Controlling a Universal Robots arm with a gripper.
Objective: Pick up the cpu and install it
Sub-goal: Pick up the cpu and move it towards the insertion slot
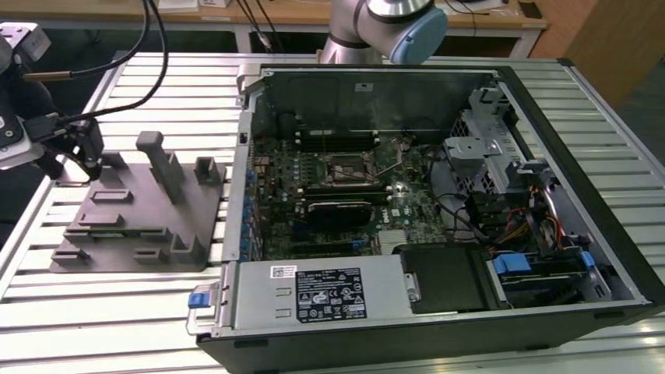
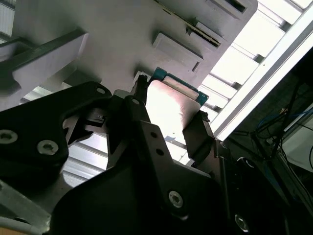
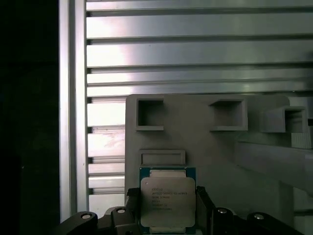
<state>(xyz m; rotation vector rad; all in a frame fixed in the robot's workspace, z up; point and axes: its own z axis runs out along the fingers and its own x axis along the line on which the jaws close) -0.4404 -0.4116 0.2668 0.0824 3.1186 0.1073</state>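
— The grey plastic fixture [image 1: 114,234]?
— On the aluminium worktop [image 1: 156,78], at the exterior view's left of the open black computer case [image 1: 416,347].
— The small square silver-topped cpu [image 3: 167,203]?
— In the tool [image 1: 86,167], at the fixture's edge farthest from that case.

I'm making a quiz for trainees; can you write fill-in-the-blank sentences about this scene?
The small square silver-topped cpu sits between the end effector's two ____ fingers. The cpu is over the ____ plastic fixture. In the exterior view, the open black computer case stands on that view's ____ side. Missing words: black; grey; right.

Silver-grey cpu [image 3: 167,199] with green edge, pale grey fixture [image 3: 205,132]
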